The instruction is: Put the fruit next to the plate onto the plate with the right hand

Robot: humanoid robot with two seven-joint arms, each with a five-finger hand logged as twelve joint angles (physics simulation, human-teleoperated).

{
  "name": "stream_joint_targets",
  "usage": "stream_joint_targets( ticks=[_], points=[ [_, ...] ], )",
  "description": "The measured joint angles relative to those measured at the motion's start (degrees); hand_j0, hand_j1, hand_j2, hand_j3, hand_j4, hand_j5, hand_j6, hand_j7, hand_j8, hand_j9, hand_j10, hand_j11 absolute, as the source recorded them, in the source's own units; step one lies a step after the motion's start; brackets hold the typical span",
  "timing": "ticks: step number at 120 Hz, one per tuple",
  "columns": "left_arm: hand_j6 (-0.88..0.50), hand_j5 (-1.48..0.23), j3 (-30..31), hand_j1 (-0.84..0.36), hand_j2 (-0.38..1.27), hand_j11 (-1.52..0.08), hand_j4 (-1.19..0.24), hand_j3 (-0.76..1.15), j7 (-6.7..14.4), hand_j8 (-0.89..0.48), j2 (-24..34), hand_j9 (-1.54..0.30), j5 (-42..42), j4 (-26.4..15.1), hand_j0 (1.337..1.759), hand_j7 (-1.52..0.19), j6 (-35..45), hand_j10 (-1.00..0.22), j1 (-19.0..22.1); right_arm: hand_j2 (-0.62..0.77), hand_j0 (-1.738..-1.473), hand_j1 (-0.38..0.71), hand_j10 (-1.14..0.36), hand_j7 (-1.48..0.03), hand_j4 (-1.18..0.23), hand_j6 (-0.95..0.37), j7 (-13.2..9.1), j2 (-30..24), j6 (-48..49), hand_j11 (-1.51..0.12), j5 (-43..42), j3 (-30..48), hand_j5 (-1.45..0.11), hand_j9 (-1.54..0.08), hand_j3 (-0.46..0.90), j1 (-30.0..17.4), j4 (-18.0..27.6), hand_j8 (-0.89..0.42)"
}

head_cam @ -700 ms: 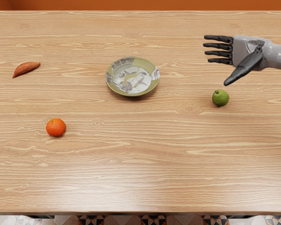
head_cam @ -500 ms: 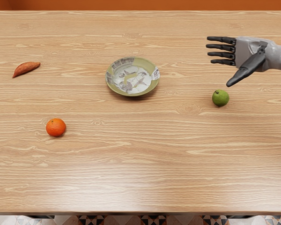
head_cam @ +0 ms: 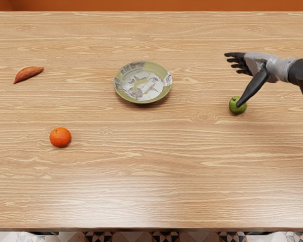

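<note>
A green apple lies on the wooden table to the right of the plate, a green-rimmed dish with a grey and white pattern. My right hand comes in from the right edge and hovers just above and behind the apple. Its fingers are spread and point left, and the thumb reaches down, its tip overlapping the apple's top. The hand holds nothing. The left arm does not show.
An orange sits at the front left. A reddish sweet potato lies at the far left. The table's front edge runs along the bottom of the view.
The right hand has dropped and rotated, so the fingers look shorter and the thumb now comes down to the apple's top. The apple, plate, orange and sweet potato have stayed put.
</note>
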Motion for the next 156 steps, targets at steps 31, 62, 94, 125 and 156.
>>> stream_joint_targets(
  ticks=[31,62,94,125,156],
  points=[
    [-0.02,-0.03,0.0,0.32,0.0,-0.03,-0.02,0.0,0.0,-0.02,0.0,-0.03,0.0,0.0,1.658,-0.03,0.0,-0.02,0.0,0.0,-1.658,-0.35,0.0,0.0,0.0,-0.01,-9.0,3.1,-12.6,0.0,-7.3,-2.9,0.0,0.0,0.0,-0.4,2.4,-0.01],
    [-0.02,-0.03,0.0,0.32,0.0,-0.03,-0.02,0.0,0.0,-0.02,0.0,-0.03,0.0,0.0,1.658,-0.03,0.0,-0.02,0.0,-0.01,-1.658,-0.29,-0.05,-0.06,-0.05,-0.05,-13.2,3.5,-19.4,-0.06,-8.6,-3.8,-0.06,-0.06,0.0,-1.2,4.8,-0.05],
    [-0.02,-0.03,0.0,0.32,0.0,-0.03,-0.02,0.0,0.0,-0.02,0.0,-0.03,0.0,0.0,1.658,-0.03,0.0,-0.02,0.0,-0.03,-1.658,-0.18,-0.14,-0.18,-0.14,-0.14,-13.8,3.4,-33.5,-0.18,-9.8,-7.8,-0.18,-0.18,0.0,-2.6,10.8,-0.14],
    [-0.02,-0.03,0.0,0.32,0.0,-0.03,-0.02,0.0,0.0,-0.02,0.0,-0.03,0.0,0.0,1.658,-0.03,0.0,-0.02,0.0,-0.04,-1.658,-0.1,-0.22,-0.28,-0.22,-0.22,-13.6,3.6,-37.4,-0.28,-10.4,-9.6,-0.28,-0.28,0.0,-3.2,13.2,-0.22],
    [-0.02,-0.03,0.0,0.32,0.0,-0.03,-0.02,0.0,0.0,-0.02,0.0,-0.03,0.0,0.0,1.658,-0.03,0.0,-0.02,0.0,-0.05,-1.658,-0.02,-0.28,-0.36,-0.28,-0.28,-13.5,4.4,-38.5,-0.36,-10.8,-11.1,-0.36,-0.36,0.0,-3.3,13.3,-0.28]
  ],
)
